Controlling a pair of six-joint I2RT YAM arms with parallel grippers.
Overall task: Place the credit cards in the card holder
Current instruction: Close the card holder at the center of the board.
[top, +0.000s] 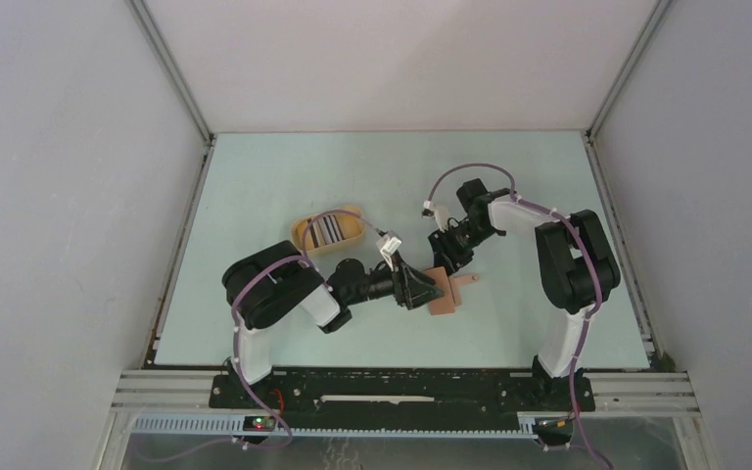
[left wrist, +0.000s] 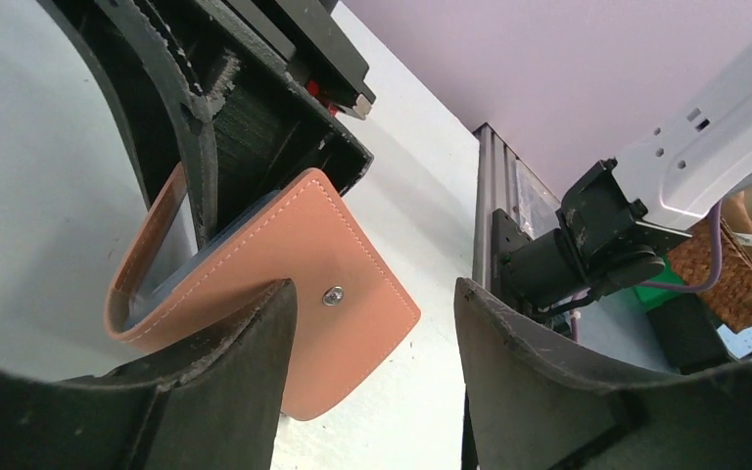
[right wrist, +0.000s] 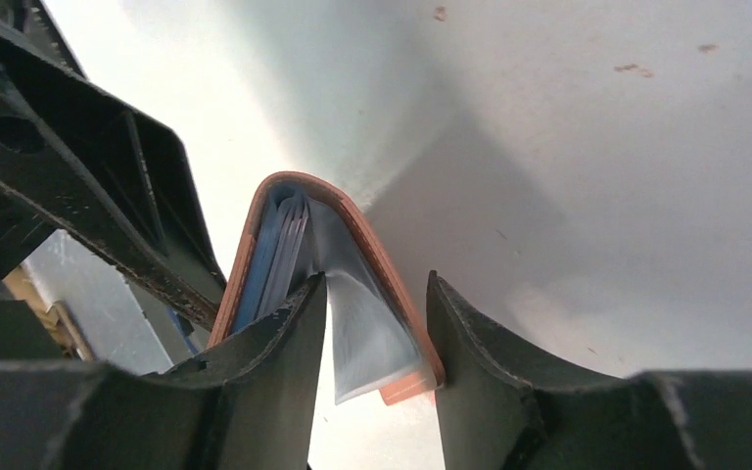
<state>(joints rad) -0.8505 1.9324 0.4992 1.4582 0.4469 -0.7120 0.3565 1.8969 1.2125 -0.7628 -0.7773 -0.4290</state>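
The reddish-brown card holder [top: 443, 299] stands half open on the table between both grippers, its tab pointing right. My right gripper [top: 447, 258] comes down on it from behind. In the right wrist view the right gripper [right wrist: 374, 286] has one finger inside the fold and one outside, opening around one cover [right wrist: 392, 284] and its clear sleeve. My left gripper [top: 429, 290] is open. In the left wrist view the left gripper [left wrist: 372, 294] reaches around the holder's studded flap [left wrist: 343, 245] without gripping it. Several credit cards [top: 331, 229] lie in the yellow tray.
The yellow oval tray [top: 303, 233] sits behind my left arm, left of the holder. The right arm's black fingers [left wrist: 255, 127] fill the top of the left wrist view. The table's metal side rail [left wrist: 485, 215] runs to the right there.
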